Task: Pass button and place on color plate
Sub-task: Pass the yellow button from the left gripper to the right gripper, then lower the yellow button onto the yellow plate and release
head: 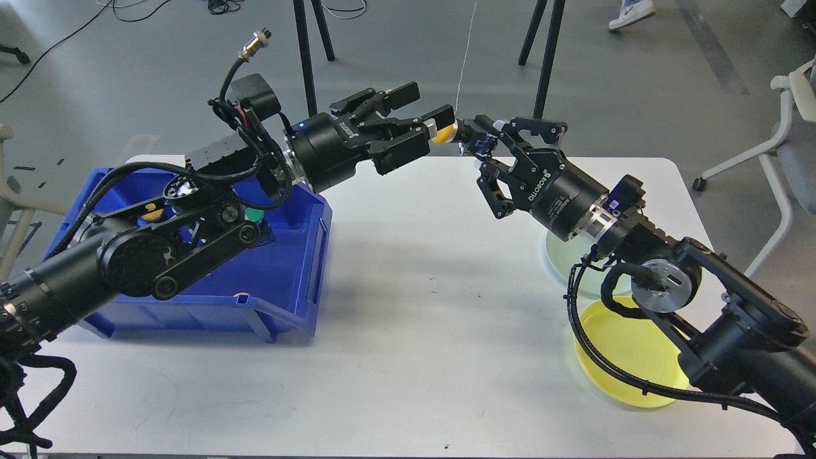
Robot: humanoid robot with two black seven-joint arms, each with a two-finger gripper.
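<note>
Blue bin (pixel 280 280) – green and yellow buttons inside, left gripper (pixel 428 111) jaws apart, right gripper (pixel 464 135) jaws grasping yellow button (pixel 442 132)

Yellow button (pixel 442 132), blue bin (pixel 287 280), yellow (ridged) plate (pixel 628 350), pale green plate (pixel 561 258)

You see the small round yellow-orange plastic button (pixel 442 132) held in mid-air above the far centre. The round translucent yellow plate (pixel 621 357) lies flat at near right; the pale green plate (pixel 561 255) sits just beyond it.
</note>
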